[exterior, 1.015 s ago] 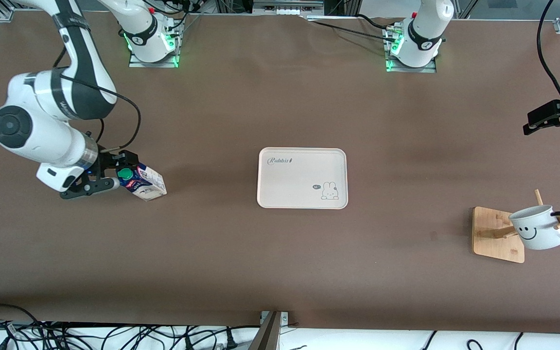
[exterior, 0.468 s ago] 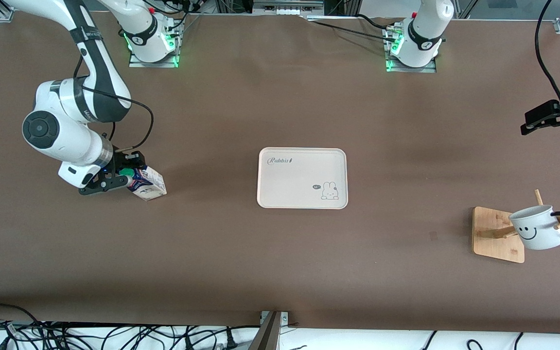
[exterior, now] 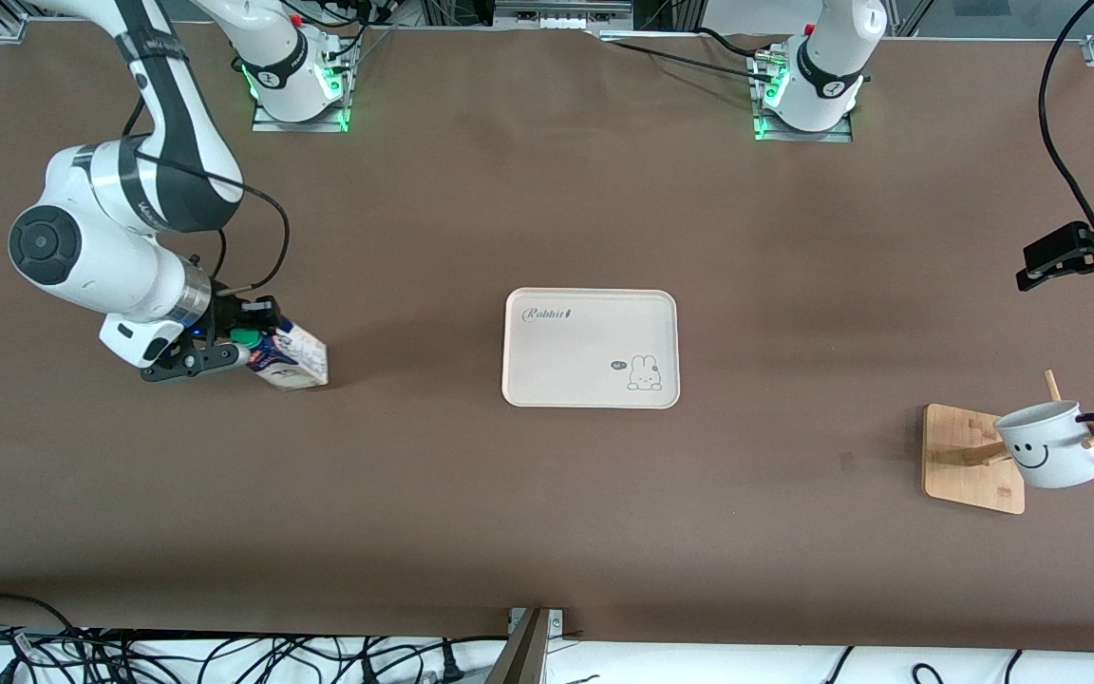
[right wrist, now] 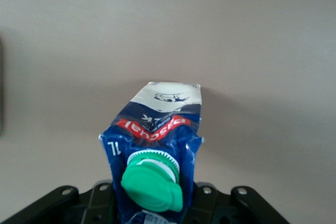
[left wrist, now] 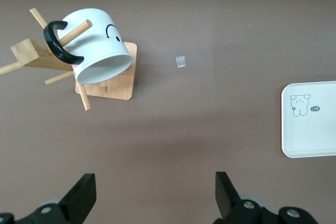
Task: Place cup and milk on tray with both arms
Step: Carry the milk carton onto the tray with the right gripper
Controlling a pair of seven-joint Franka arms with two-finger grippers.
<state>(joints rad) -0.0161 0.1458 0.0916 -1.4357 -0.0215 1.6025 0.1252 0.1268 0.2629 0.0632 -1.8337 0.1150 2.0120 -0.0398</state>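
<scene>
Front view: the right claw (exterior: pixel 224 347), at the middle left of the frame, has closed on the gable top of the milk (exterior: pixel 286 356). The carton stands on the bench (exterior: pixel 547 522), well apart from the tray (exterior: pixel 591 348) at the frame's centre. The left claw (exterior: pixel 1074 256) hangs at the right edge of the frame with its jaws wide, above the bench near the bamboo rack (exterior: pixel 972 458). The cup (exterior: pixel 1046 445) hangs tilted on a rack peg at the lower right.

Left wrist view: the cup (left wrist: pixel 100 43) sits at the upper left of the frame, its mouth facing the camera and its black handle hooked over a peg. The rack's base (left wrist: pixel 113 85) lies under it. A corner of the tray (left wrist: pixel 310 121) shows at the right edge. The open fingertips (left wrist: pixel 81 198) frame bare bench.

Right wrist view: the milk (right wrist: pixel 155 140) fills the lower centre, its green cap (right wrist: pixel 152 182) nearest the camera, the carton top creased where it is pinched.

To do this step well, I judge the carton should be lifted straight up before swinging toward the tray. The grip is high on soft, folded card, so slow travel would limit swaying or slipping.
</scene>
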